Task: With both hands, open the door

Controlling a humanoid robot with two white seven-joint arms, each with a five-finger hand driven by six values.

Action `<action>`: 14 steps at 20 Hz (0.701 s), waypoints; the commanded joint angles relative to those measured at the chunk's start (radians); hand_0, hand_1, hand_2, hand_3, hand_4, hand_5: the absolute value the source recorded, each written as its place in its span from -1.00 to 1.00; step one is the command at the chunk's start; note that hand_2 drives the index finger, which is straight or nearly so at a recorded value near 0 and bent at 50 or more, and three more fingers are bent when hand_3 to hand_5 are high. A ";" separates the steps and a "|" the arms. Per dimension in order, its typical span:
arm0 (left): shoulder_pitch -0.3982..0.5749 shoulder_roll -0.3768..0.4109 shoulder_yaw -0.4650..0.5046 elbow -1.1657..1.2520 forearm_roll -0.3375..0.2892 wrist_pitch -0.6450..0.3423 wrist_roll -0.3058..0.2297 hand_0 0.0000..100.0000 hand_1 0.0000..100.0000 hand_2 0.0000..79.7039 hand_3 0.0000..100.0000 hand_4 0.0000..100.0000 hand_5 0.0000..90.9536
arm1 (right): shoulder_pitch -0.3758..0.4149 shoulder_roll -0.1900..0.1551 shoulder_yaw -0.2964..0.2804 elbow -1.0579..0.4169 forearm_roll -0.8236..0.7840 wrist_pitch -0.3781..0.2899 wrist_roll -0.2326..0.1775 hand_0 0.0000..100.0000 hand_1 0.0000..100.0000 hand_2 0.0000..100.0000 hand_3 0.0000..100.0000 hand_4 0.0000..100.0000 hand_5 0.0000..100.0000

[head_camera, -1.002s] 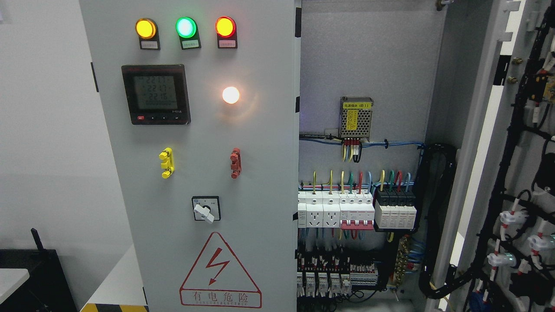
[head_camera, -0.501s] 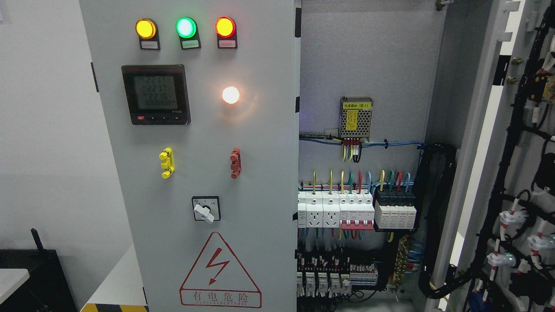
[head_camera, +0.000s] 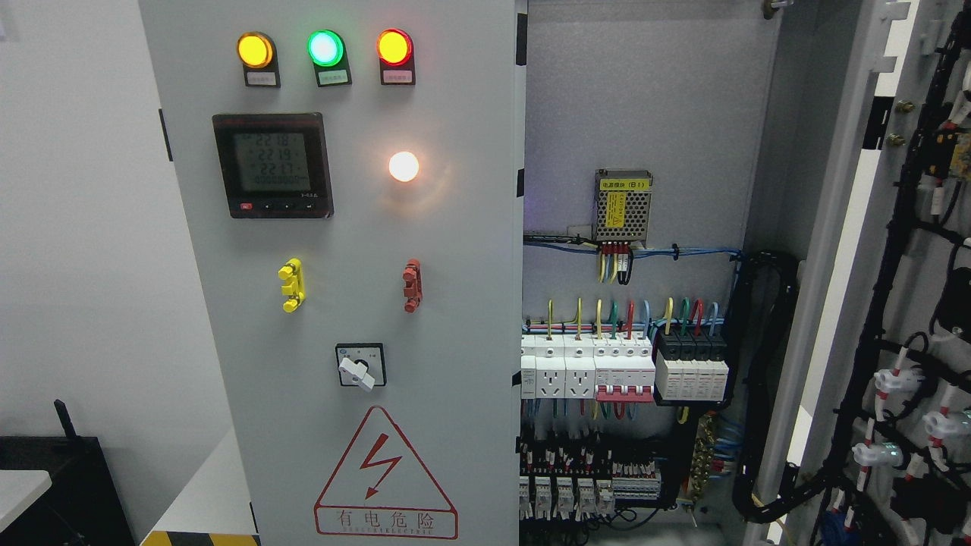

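A grey electrical cabinet fills the head view. Its left door (head_camera: 455,250) stands shut and carries three lit indicator lamps (head_camera: 325,48), a digital meter (head_camera: 272,165), a glowing white lamp (head_camera: 403,167), a yellow handle (head_camera: 291,284), a red handle (head_camera: 411,285), a rotary switch (head_camera: 360,365) and a red warning triangle (head_camera: 385,476). The right door (head_camera: 922,303) is swung wide open at the right edge, its inner side covered in black cable looms. Neither of my hands or arms shows anywhere.
Inside the open half sit a small power supply (head_camera: 623,205), rows of breakers and sockets (head_camera: 592,368) and coloured wiring. A black cable bundle (head_camera: 766,394) runs down by the hinge side. A dark box (head_camera: 53,485) stands at the lower left by a white wall.
Only the digits on the meter have changed; the doors and the view hold still.
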 commanded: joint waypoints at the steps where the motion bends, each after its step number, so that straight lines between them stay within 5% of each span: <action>1: -0.032 -0.001 -0.001 0.000 0.000 0.000 -0.001 -1.00 -1.00 -1.00 -1.00 -1.00 -1.00 | -0.049 -0.007 0.039 -0.134 -0.001 -0.079 0.004 -0.23 -1.00 -1.00 -1.00 -1.00 -1.00; 5: -0.032 -0.001 -0.001 0.000 -0.001 0.000 0.001 -1.00 -1.00 -1.00 -1.00 -1.00 -1.00 | -0.097 -0.007 0.037 -0.144 -0.001 -0.178 0.002 -0.23 -1.00 -1.00 -1.00 -1.00 -1.00; 14: -0.032 -0.001 -0.001 0.000 -0.001 0.000 -0.001 -1.00 -1.00 -1.00 -1.00 -1.00 -1.00 | -0.277 0.006 0.024 -0.195 -0.002 -0.173 0.000 -0.23 -1.00 -1.00 -1.00 -1.00 -1.00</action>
